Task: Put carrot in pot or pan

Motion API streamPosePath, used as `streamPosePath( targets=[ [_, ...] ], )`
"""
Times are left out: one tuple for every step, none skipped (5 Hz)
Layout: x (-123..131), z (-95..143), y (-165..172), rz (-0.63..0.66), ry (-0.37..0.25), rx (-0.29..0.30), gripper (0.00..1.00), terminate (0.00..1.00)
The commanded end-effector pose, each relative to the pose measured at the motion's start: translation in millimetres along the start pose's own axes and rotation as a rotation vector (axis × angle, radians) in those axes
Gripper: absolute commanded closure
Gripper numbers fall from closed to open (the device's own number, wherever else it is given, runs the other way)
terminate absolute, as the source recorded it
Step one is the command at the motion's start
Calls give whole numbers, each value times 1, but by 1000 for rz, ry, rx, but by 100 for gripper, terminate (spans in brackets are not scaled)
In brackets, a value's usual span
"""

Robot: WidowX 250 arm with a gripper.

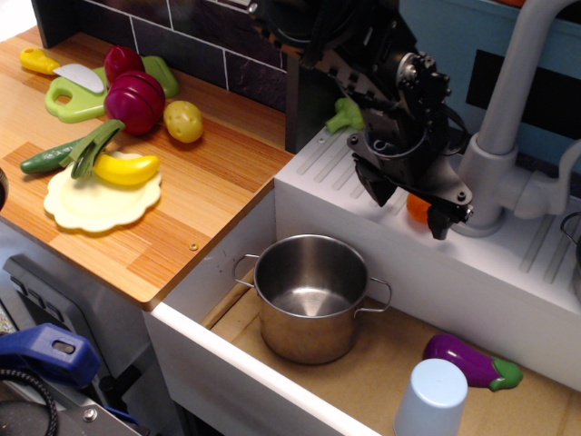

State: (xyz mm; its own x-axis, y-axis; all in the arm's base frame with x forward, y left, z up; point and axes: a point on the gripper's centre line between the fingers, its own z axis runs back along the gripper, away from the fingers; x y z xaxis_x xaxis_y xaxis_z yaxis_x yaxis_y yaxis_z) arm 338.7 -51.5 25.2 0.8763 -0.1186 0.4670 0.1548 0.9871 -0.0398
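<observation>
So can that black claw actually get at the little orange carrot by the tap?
Probably yes. The gripper hangs right at the carrot on the white ledge, its open fingers either side of it. The faucet base stands close beside, which may crowd one finger, but nothing covers the carrot.
</observation>
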Motion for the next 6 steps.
streamPosePath(
  targets=[
    [7, -2, 5, -3, -55, -8, 0, 0],
    [8, -7, 5, -2, -59, -17, 0, 0],
    [10, -14, 3, 11, -62, -36, 0, 0],
    [13, -18, 0, 13, -67, -41, 0, 0],
    [15, -21, 0, 38, -53, -38, 100, 0],
    [10, -16, -5, 60, -49, -18, 100, 0]
  ],
)
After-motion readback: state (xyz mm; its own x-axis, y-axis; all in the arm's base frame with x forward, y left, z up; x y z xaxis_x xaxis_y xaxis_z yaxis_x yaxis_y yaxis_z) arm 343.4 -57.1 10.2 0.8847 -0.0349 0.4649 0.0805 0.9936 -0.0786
